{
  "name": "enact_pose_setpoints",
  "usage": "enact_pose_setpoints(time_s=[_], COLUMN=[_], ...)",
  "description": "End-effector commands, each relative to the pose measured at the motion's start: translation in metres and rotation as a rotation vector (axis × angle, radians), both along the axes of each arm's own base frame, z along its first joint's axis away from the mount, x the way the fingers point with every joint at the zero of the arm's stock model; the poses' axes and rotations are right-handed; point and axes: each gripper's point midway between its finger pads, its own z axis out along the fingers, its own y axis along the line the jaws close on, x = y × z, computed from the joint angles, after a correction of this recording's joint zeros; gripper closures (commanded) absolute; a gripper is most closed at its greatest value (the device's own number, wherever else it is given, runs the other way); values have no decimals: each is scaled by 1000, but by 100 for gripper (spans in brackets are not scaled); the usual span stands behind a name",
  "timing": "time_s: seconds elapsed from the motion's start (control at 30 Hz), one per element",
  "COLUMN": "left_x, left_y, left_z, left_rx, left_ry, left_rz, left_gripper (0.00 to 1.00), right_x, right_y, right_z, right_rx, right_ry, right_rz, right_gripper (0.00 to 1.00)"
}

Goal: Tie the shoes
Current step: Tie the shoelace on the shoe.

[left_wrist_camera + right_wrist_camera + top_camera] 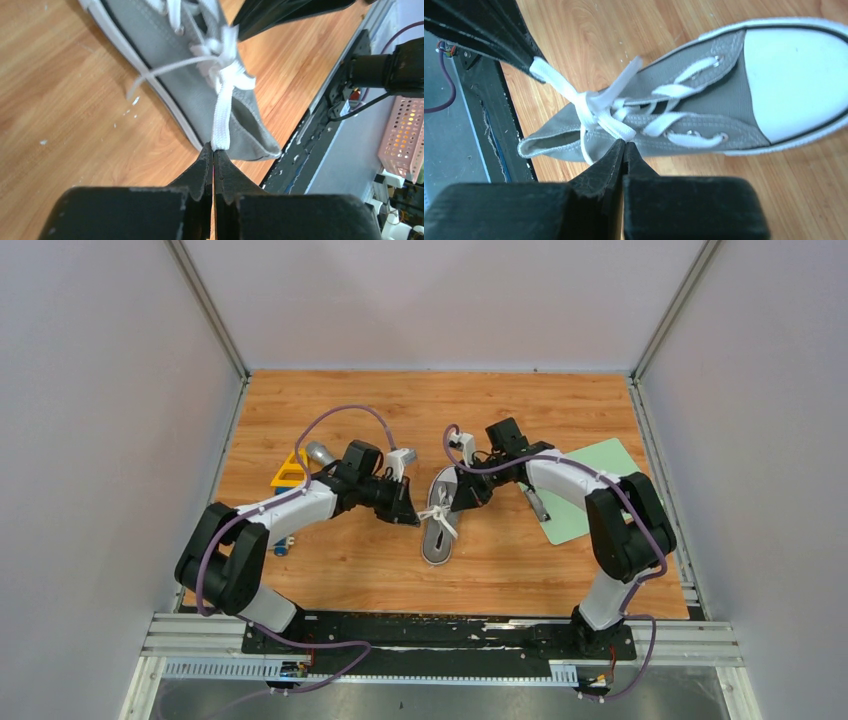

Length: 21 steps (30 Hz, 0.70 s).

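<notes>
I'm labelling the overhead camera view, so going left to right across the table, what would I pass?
yellow triangular object → left tool, shut on a lace → grey sneaker → green mat

The sneaker [704, 95] is grey canvas cloth, matt, with a visible weave and stitched seams. Its toe cap [796, 75] is smooth white rubber with a faint sheen. The laces [221, 120] are flat white woven cloth, and the eyelets [694, 133] are small shiny metal. The bench [560, 405] is wood-grain board, smooth and slightly glossy. The left fingers [197, 172] and right fingers [601, 170] are matt black plastic, scuffed pale at the edges. At 3 o'clock on the bench, a pale green mat [595, 490] looks matt.
</notes>
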Motion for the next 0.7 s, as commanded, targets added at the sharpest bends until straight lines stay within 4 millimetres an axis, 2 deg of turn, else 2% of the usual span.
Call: enact_pose_setpoints(time_s=[0.0, 0.17, 0.33, 0.6, 0.67], left_x=[-1, 2, 13, 20, 24], left_y=[10, 23, 43, 55, 45], left_z=[-7, -27, -45, -77, -73], left_rx=[33, 125, 227, 330, 286], left_ry=[-47, -43, -36, 38, 38], left_rz=[-7, 20, 84, 109, 84], left_gripper=[100, 100, 100, 100, 100], right_x=[2, -6, 1, 12, 8], right_y=[-13, -26, -44, -62, -56], right_z=[13, 7, 0, -9, -3], right_rx=[-2, -32, -72, -106, -55], right_ry=[-66, -57, -62, -64, -37], right_rz=[-37, -68, -122, -180, -154], right_gripper=[100, 100, 100, 100, 100])
